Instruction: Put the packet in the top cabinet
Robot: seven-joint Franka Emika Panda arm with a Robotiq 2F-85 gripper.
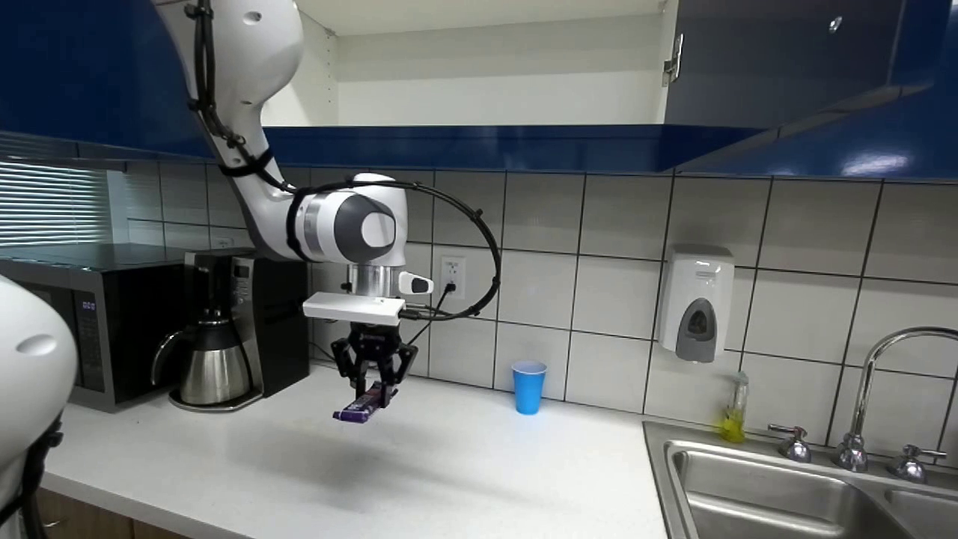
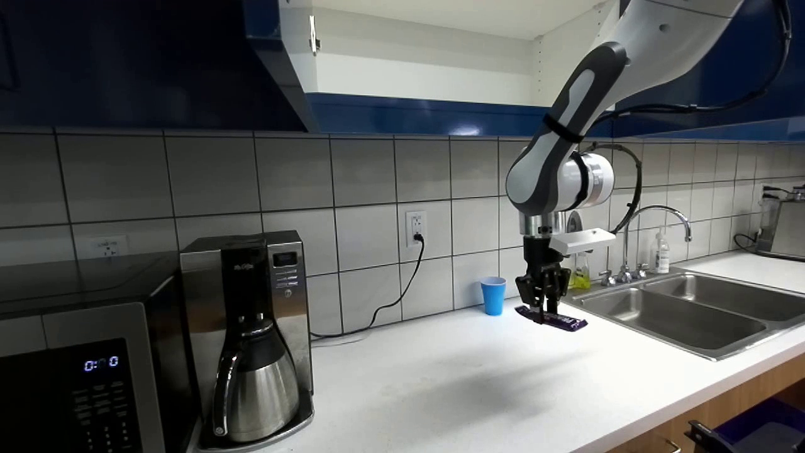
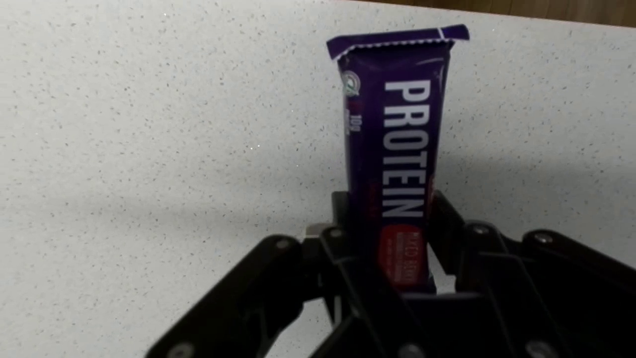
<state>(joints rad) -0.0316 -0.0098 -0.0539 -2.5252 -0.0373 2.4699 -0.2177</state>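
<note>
1. In the wrist view the gripper [image 3: 390,219] is clamped on the packet [image 3: 397,149] across its narrow width. The packet's long axis runs nearly square to the front edge of the speckled worktop [image 3: 174,124], and its longer free end sticks out toward that edge.

2. In an exterior view the gripper points down and holds the packet in the air, apart from the worktop, over the stretch between the coffee maker [image 1: 254,329] and the sink [image 1: 748,479]. The cabinet [image 1: 524,75] stands open above the back edge, higher than the packet. The move probably calls for a lift past its blue lower lip, then a push toward the wall [image 1: 610,296], shorter end leading. The arm [image 1: 247,60] crosses in front of the opening's coffee-maker side, which could crowd the entry.

3. In an exterior view the cup [image 2: 494,299] stands near the back edge; the packet hangs nearer the front edge than the cup. The microwave [image 2: 69,352] stands beside the coffee maker, well apart from the gripper, so neither should hamper the lift.
</note>
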